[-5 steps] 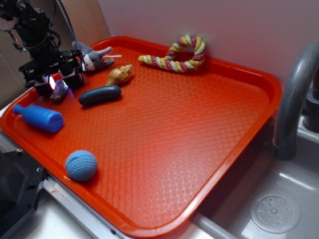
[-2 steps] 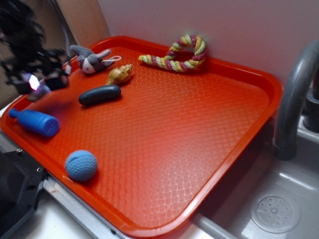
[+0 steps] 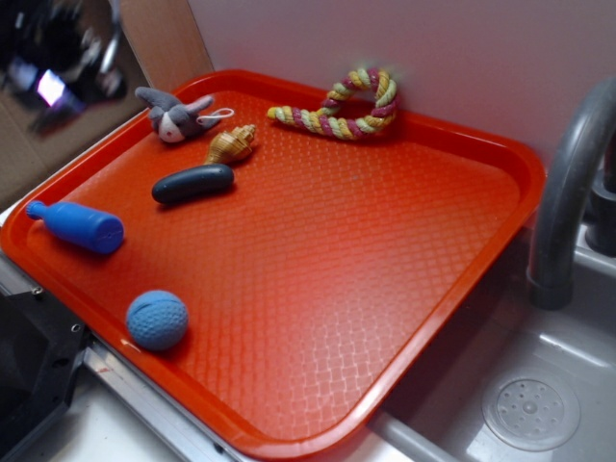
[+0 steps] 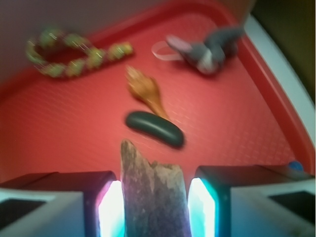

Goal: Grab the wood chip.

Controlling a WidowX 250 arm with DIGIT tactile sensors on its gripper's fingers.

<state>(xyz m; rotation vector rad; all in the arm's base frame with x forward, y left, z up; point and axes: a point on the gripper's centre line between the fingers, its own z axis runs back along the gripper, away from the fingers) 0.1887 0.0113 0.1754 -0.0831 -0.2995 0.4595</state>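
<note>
While the tool (image 4: 154,205) is raised above the red tray (image 4: 64,123), the wood chip (image 4: 154,190) is clamped between its lit fingers (image 4: 109,207); below, a dark oblong toy (image 4: 154,129) and seashell (image 4: 144,91) are seen.

From my wrist feed the gripper (image 4: 154,207) shows as two blocky fingers (image 4: 59,205), each dark on its upper face and pale grey-white on the outer body, with squared edges. Their inner faces glow, white at the core and shading to pink-magenta on the left one and cyan-teal on the right one. On the exterior feed the arm (image 3: 58,72) is only a blurred black mass at the far left corner of the table, with one bright white-violet patch in it; cables and screws cannot be made out.
</note>
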